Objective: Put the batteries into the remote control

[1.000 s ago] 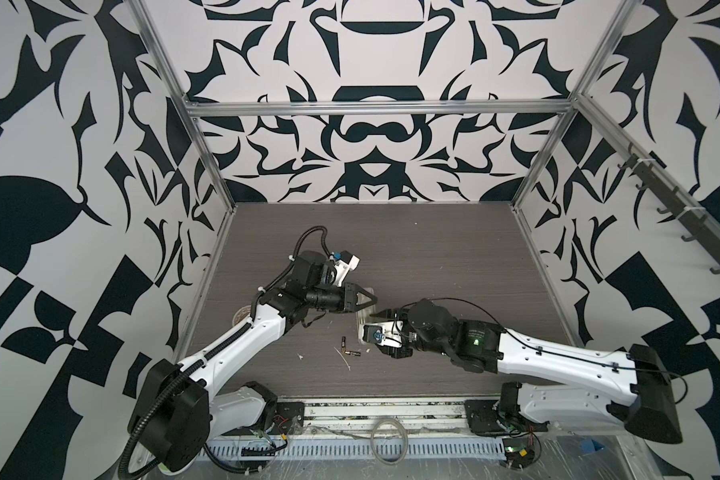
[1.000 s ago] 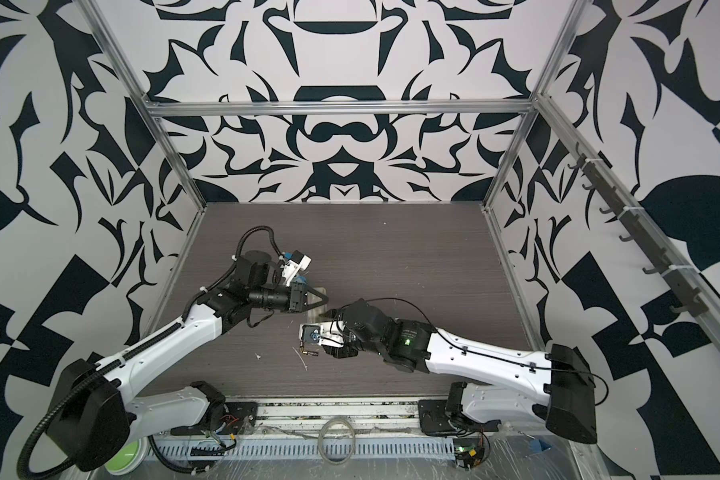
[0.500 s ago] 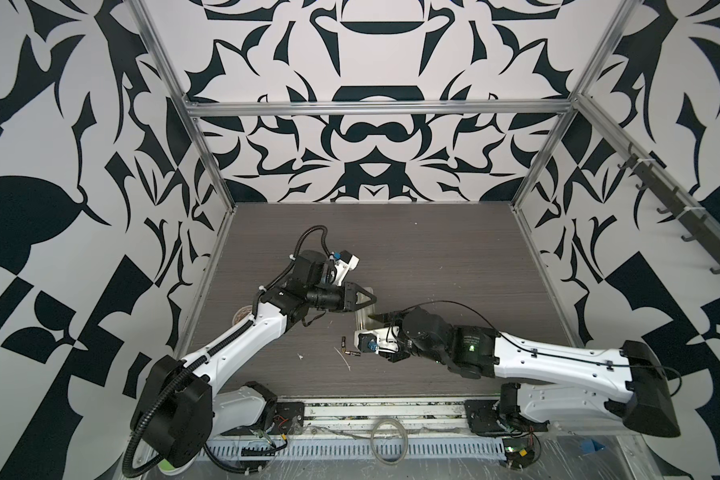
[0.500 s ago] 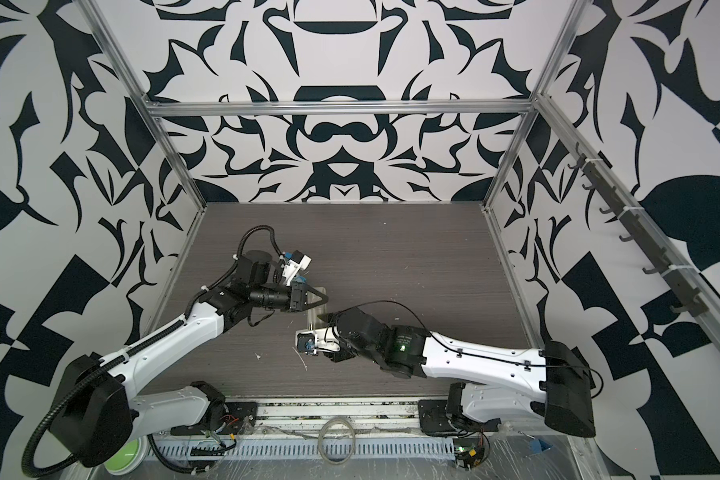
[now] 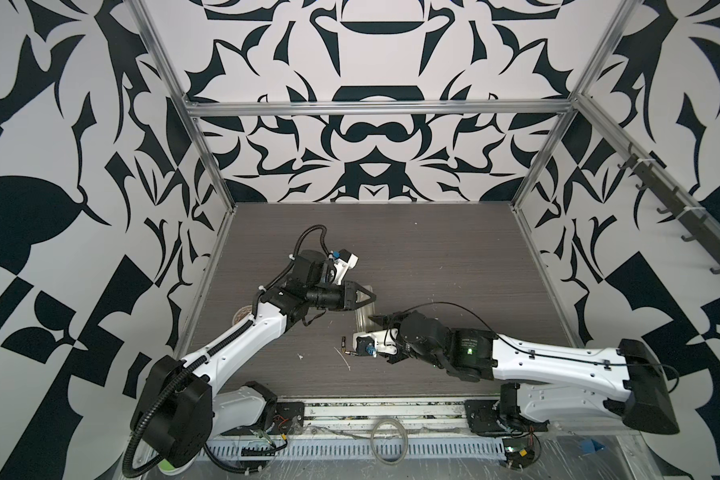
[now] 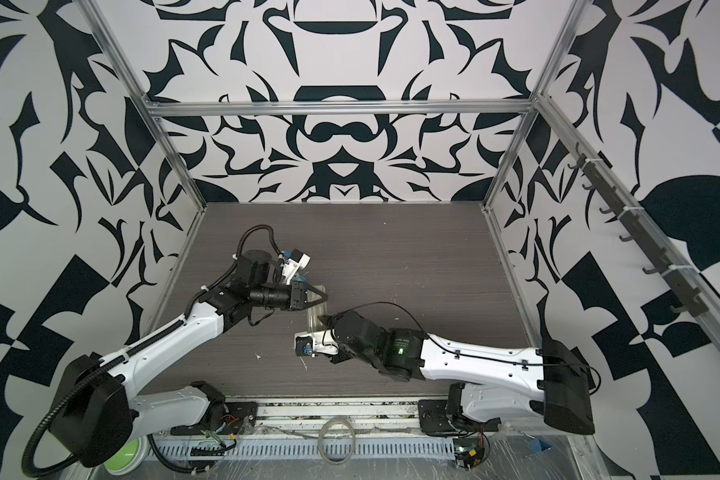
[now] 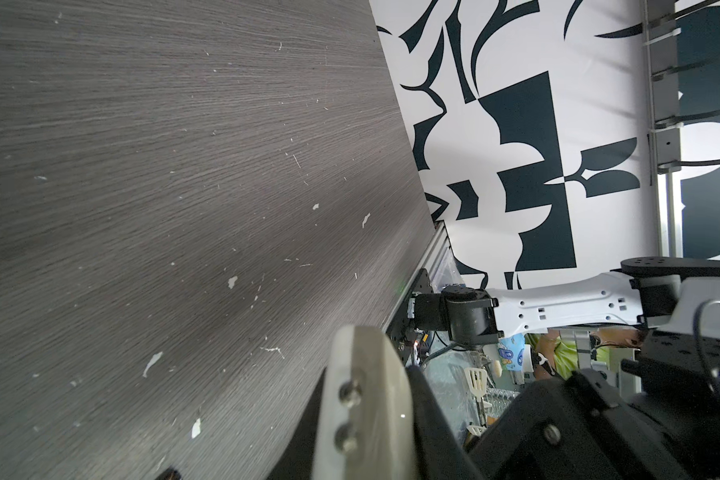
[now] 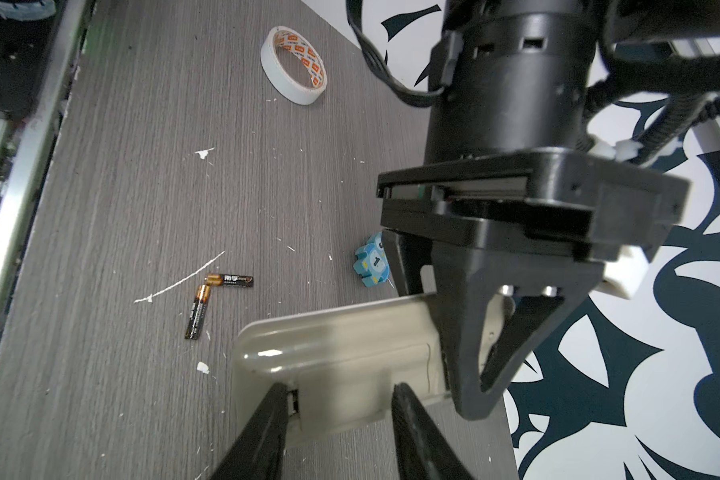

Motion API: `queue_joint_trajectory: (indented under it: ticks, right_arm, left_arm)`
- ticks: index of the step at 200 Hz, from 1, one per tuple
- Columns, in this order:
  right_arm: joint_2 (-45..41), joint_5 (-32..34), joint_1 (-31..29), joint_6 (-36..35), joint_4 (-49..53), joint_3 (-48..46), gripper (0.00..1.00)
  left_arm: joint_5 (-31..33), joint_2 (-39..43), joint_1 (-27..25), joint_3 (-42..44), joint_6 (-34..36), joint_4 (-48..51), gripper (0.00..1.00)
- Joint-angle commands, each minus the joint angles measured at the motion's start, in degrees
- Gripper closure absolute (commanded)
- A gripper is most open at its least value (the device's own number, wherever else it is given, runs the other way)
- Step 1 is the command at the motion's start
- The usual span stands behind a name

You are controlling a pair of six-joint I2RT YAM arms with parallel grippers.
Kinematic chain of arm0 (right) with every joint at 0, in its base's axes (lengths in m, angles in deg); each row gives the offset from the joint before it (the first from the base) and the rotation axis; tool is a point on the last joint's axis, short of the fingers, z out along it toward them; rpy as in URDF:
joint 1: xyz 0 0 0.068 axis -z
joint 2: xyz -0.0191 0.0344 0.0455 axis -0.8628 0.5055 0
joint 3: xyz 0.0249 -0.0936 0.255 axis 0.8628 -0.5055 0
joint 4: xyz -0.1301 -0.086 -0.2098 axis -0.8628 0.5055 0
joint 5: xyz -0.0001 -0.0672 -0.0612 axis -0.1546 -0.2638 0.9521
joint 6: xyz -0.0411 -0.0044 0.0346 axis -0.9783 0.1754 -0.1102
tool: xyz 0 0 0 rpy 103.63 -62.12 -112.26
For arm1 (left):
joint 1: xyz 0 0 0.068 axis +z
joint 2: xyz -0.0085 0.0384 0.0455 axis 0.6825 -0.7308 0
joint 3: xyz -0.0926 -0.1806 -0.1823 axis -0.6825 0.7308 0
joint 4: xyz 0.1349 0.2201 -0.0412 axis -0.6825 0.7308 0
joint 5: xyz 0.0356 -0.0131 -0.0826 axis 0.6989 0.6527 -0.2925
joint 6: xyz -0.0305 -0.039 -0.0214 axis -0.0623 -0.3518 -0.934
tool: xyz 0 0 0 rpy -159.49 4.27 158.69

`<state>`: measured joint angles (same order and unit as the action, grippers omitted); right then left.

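Observation:
The remote control is held above the table with its plain pale back up. My left gripper is shut on one end of it; its pale edge shows between those jaws. My right gripper is open, its two black fingers resting on the remote's other end, one at each side of the battery cover. The two batteries lie on the table in an L. In both top views the left gripper and right gripper meet at the remote.
A blue owl figure marked "1" sits under the left gripper. A roll of white tape lies near the left wall. The aluminium front rail borders the dark wood table. White scraps dot the tabletop.
The right gripper has shifted a little to the left along the remote and its fingers have drawn closer together. The left arm has kept still with the remote.

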<state>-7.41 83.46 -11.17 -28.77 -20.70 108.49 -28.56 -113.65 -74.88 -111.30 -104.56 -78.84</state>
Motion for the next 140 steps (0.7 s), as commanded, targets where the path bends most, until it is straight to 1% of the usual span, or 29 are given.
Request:
queue_joint_trajectory:
  ticks: [1,63,140]
  right_arm:
    - [-0.1,6.8,0.7,-0.7,-5.4,-0.3,0.57]
    - [-0.5,7.8,0.5,-1.0,-6.1,-0.6,0.6]
    - [-1.3,8.9,0.1,-1.2,-6.7,-1.0,0.62]
  left_arm:
    - [-4.2,0.6,-0.9,-0.6,-0.5,3.3,1.0]
    - [-2.6,0.2,-0.9,-1.3,0.6,5.2,1.0]
    - [-3.0,0.1,-0.9,-1.1,0.3,4.6,1.0]
